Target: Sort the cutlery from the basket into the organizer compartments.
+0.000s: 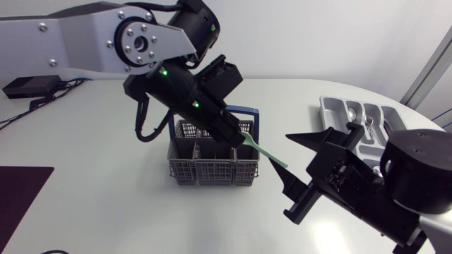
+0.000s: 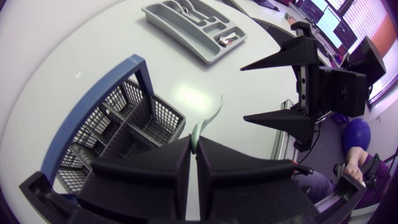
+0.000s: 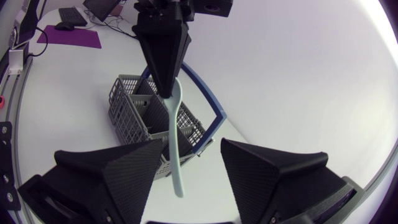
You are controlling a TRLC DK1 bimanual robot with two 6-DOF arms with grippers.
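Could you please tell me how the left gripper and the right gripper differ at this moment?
The left gripper is shut on a pale green utensil; the right gripper is open, the utensil's free end merely between its fingers. The left gripper hangs above the basket; the right gripper sits beside it, toward the organizer. Both are matte black with wedge fingers.

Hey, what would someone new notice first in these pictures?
The left gripper, shut on a pale green spoon above the grey basket mid-table, holds it out toward the right gripper, which stands wide open around its free end. The grey organizer sits at the table's far right edge, with cutlery in it.
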